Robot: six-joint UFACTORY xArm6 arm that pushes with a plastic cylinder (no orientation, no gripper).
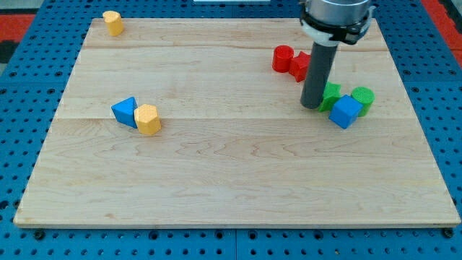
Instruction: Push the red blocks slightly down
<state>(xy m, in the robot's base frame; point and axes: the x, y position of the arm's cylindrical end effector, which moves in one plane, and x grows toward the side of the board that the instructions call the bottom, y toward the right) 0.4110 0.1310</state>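
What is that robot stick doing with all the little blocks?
The robot arm is pushing blocks around a wooden board with a dark rod. My tip sits just below the two red blocks, right beside a green block. A blue cube and another green block sit next to that. Far to the view's left are a blue triangle touching a yellow block, and another yellow block at the top corner.
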